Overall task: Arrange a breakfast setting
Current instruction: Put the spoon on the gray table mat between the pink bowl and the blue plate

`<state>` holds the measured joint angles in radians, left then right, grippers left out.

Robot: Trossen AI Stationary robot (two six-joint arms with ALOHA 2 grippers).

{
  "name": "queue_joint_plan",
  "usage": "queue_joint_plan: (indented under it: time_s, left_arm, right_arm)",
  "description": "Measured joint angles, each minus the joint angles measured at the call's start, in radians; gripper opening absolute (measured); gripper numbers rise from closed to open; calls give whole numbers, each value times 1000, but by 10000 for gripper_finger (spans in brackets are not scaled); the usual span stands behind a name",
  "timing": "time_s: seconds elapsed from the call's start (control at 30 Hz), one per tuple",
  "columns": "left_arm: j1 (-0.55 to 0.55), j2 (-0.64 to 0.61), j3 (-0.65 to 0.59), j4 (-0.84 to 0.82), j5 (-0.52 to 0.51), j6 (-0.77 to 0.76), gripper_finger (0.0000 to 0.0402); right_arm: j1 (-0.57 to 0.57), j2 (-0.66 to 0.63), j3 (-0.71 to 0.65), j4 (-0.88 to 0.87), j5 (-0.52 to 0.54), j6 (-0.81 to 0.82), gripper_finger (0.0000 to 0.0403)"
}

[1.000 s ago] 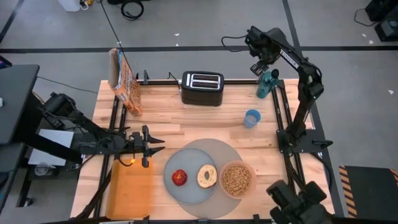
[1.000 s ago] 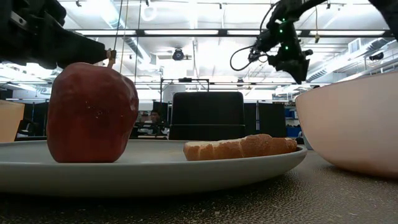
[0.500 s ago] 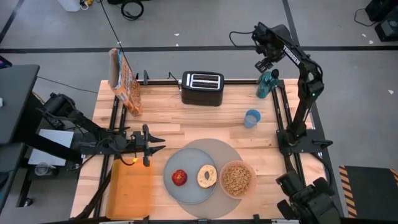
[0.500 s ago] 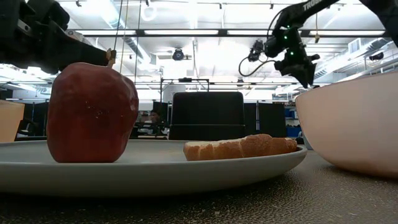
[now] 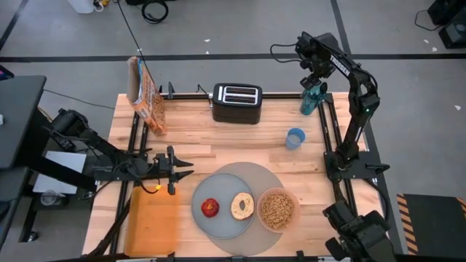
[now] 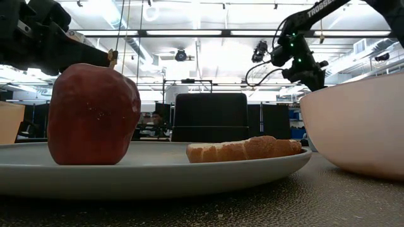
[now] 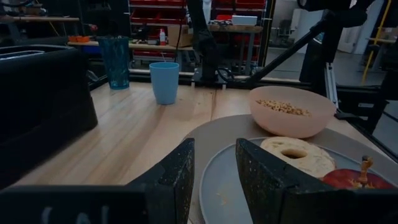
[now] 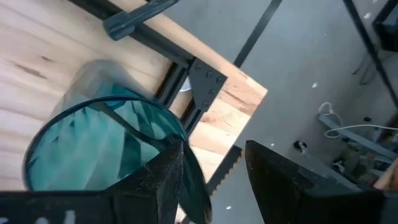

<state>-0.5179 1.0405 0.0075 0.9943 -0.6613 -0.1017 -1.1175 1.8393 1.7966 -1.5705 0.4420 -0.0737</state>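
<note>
Wooden table [image 5: 189, 138]: right gripper [image 5: 314, 78] has shifted over teal glass [image 5: 313, 98], fingers parted straddling its rim; arm lettering partly reads "TROSSEN"; left gripper [image 5: 182, 169] unchanged, narrowly parted, empty.

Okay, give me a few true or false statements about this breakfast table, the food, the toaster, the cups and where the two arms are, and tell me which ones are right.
1. The red apple and the bagel lie on the grey plate. True.
2. The pink bowl is empty. False: it holds cereal.
3. The right gripper is above the teal tumbler at the table's far right corner. True.
4. The toaster has bread sticking out. False: its slots look empty.
5. The left gripper holds the blue cup. False: it is empty, left of the mat, open.
</note>
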Motion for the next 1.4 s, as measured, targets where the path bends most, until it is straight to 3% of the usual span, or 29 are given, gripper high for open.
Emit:
queue_joint_plan:
  time_s: [0.47,1.4]
  left_arm:
    - [-1,0,0,-6,0,8,125]
    - [0,0,0,-6,0,17,125]
  right_arm:
    - [11,-34,8,0,-92,-36,179]
    - [-5,-42,-20,-1,-62,-80,177]
